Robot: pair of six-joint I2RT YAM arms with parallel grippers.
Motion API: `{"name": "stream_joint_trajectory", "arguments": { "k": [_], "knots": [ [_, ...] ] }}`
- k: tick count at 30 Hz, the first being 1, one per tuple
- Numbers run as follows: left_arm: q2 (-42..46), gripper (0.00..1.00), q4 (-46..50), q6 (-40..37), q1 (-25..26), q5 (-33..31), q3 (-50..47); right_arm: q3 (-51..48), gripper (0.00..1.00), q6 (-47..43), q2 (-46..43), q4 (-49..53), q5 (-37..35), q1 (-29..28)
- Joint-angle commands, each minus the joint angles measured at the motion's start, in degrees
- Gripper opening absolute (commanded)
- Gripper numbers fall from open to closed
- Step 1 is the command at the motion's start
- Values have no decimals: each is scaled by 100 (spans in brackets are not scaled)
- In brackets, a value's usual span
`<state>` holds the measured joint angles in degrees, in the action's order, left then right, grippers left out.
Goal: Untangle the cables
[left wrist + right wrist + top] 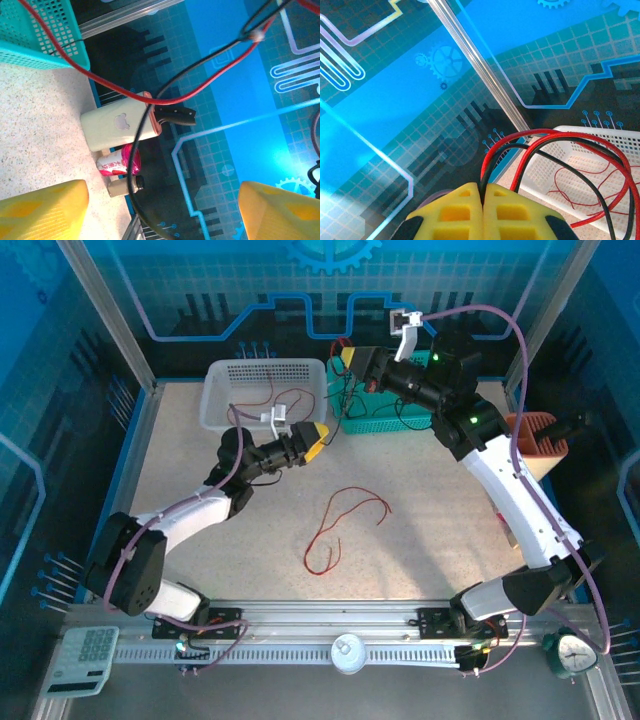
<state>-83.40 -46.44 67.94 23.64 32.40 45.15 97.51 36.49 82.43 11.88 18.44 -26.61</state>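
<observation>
The right pincer (pixel 482 197) grips the red and black cables (pixel 131 165), which hang just ahead of the wide-open, empty left pincer (pixel 162 210).

Red, black cables (pixel 252 36) cross beyond the parted claw (pixel 162 212).

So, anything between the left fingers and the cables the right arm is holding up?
Nothing visible. In the left wrist view the thin red cable and thin black cable cross open air ahead of the open yellow left fingers. The teal plastic mesh basket sits off to one side.
</observation>
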Motion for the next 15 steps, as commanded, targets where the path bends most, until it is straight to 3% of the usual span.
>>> {"name": "stream_joint_trajectory", "arguments": {
  "k": [1,11,15],
  "knots": [
    [-213,79,-672,361,102,64,-10,44,0,68,-42,-287,-30,-13],
    [-337,70,-926,471,250,103,16,8,0,69,-17,-292,-53,-16],
    [-357,61,-1024,509,299,100,16,-30,0,77,-26,-317,-52,-14]
  ]
}}
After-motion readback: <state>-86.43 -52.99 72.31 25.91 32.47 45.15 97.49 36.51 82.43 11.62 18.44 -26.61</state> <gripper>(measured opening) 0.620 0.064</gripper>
